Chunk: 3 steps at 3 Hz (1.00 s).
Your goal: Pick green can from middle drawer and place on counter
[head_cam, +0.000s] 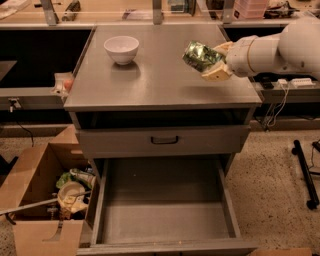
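Observation:
My gripper (212, 61) comes in from the right on a white arm and is shut on the green can (201, 55), a shiny crinkly green can. It holds the can tilted in the air above the right part of the counter (155, 80), the flat grey cabinet top. The middle drawer (165, 215) stands pulled out below, a deep grey tray with a bare flat bottom.
A white bowl (121, 49) stands on the counter's back left. A shut grey drawer front with a black handle (164, 140) sits above the open drawer. A cardboard box (45, 195) of rubbish stands on the floor at left. A tan bench (125, 12) runs behind.

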Available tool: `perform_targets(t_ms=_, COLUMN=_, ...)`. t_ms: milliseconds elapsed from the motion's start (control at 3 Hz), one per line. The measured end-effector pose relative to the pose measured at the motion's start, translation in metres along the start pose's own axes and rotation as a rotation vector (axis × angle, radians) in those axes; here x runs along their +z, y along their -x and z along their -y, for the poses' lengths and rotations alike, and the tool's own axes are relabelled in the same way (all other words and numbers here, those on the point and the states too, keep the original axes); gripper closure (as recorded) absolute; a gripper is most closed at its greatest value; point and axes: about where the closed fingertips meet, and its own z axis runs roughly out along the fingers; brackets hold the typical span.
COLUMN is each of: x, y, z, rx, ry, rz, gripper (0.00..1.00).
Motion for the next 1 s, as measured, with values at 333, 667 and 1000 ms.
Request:
perform_targets(t_ms=333, x=0.048, y=-0.013, z=0.022, rx=0.119, ry=0.0, rz=-0.01, gripper=1.0)
perform_targets(t_ms=667, x=0.075, y=-0.018, z=0.031, rx=0.169, ry=0.026, rz=-0.026, gripper=1.0)
perform_targets(t_ms=1000, x=0.075, y=-0.016, z=0.035, rx=0.168, ry=0.021, rz=-0.023, gripper=0.81)
